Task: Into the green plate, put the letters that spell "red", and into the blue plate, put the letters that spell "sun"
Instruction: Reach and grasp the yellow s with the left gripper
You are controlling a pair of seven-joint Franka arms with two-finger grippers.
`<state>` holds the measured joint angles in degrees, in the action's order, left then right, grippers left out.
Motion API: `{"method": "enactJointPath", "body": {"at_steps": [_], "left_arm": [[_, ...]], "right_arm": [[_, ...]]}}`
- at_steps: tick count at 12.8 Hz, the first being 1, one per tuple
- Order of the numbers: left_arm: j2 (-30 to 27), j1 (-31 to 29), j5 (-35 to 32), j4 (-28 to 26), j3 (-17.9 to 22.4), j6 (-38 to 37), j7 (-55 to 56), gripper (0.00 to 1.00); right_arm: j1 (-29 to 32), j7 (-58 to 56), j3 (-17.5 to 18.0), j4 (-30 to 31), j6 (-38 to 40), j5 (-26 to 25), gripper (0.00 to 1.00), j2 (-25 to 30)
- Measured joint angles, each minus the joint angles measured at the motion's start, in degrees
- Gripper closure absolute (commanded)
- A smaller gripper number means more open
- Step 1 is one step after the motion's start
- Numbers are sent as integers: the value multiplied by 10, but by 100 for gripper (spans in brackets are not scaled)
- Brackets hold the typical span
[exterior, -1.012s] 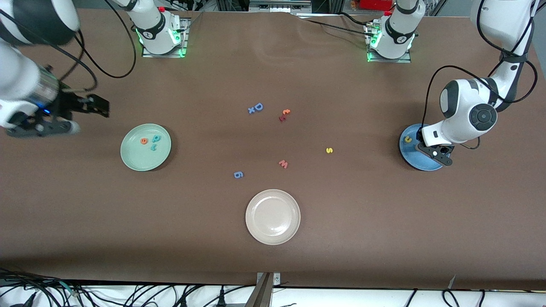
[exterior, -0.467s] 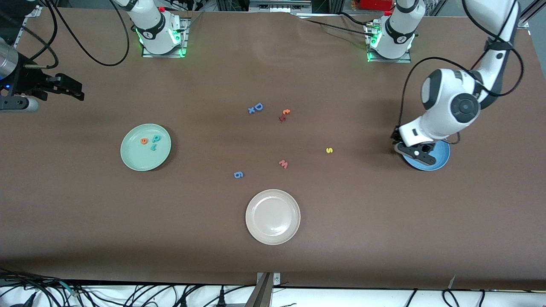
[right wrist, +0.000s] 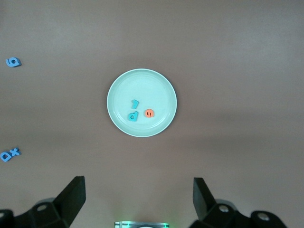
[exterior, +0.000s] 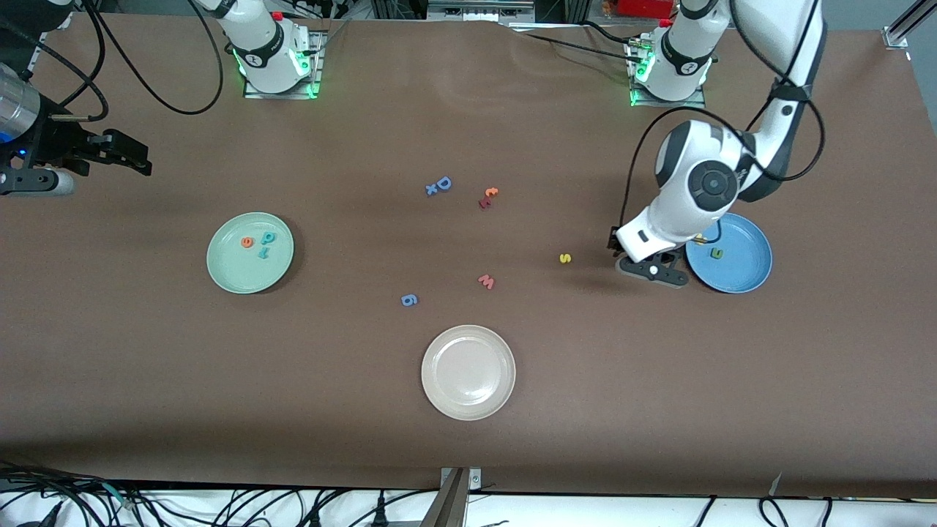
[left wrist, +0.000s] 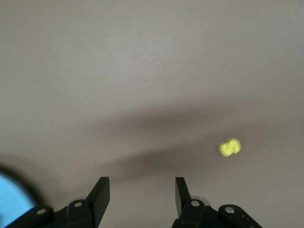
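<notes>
I have the left gripper (exterior: 651,269) low over the bare table between the yellow s (exterior: 564,258) and the blue plate (exterior: 739,277). On my front screen the s sits at its 9 o'clock and the plate at its 3 o'clock. The left wrist view shows its fingers parted with nothing between them, and the s lies loose on the table ahead. The dark green n (exterior: 717,253) lies inside the blue plate; the left arm covers part of that plate's rim.

The right arm waits with the right gripper (exterior: 135,152) up over its own end of the table, spread wide and empty. The green plate (exterior: 227,274) holds all three letters: the orange e (exterior: 247,241), the teal d (exterior: 269,237) at the e's 3 o'clock, and the teal r (exterior: 263,254) at the d's 6 o'clock.

In mid-table lie the pink w (exterior: 486,281), the blue 6 (exterior: 409,299) and the blue D (exterior: 442,184). The white plate (exterior: 468,410) is at 6 o'clock from them.
</notes>
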<state>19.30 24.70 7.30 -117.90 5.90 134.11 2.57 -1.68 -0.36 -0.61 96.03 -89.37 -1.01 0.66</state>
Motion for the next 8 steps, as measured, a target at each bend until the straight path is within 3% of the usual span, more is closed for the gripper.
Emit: {"method": "enactJointPath", "body": {"at_steps": [4, 5, 8], "left_arm": [[40, 41, 15, 26, 0, 22, 79, 34], [42, 46, 4, 29, 0, 22, 41, 34], [46, 50, -28, 33, 0, 50, -210, 30]], "right_arm": [[26, -1, 14, 0, -18, 0, 0, 0], [33, -1, 16, 0, -18, 0, 0, 0], [45, -1, 17, 0, -22, 1, 0, 0]]}}
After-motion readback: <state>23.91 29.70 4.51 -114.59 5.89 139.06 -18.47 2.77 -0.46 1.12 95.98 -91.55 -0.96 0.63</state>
